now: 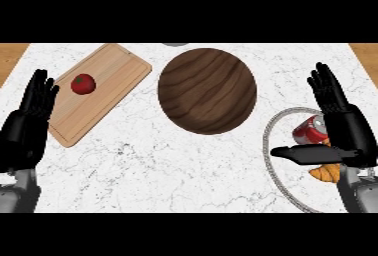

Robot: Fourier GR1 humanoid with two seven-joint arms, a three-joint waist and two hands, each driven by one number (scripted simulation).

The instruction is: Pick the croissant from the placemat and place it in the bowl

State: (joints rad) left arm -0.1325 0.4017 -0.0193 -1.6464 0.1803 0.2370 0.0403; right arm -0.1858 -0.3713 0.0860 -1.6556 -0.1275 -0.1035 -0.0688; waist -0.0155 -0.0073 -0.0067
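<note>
1. The counter (184,170) is white marble and fills nearly the whole frame; strips of wooden surface show at the upper left and upper right corners.
2. The bowl (207,90) is a large dark wooden oval in the upper middle of the frame. It stands apart from everything else.
3. The board (111,75) is pale wood, lying slantwise in the upper left, just left of the bowl and not touching it.
4. The placemat (274,150) shows at the right as a round shape with a grey braided rim; the right hand and forearm cover much of it, and its right part runs out of the frame.
5. The right hand (343,125) is at the right edge, over the placemat. Its fingers are straight and point toward the top of the frame, and its thumb sticks out to the left; it grips nothing.
6. The left hand (28,125) rests at the left edge, fingers straight and pointing up, holding nothing, just beside the board's lower left end.
7. A red can (308,129) lies on the placemat, just above the right thumb and partly behind the hand.
8. The croissant (325,173) is on the placemat at the lower right, just under the right thumb; only a small orange part shows, and the hand hides the rest.
9. A tomato (83,84) sits on the board's left part.
10. A small grey thing (175,44) peeps in at the top edge, above the bowl; I cannot tell what it is.
</note>
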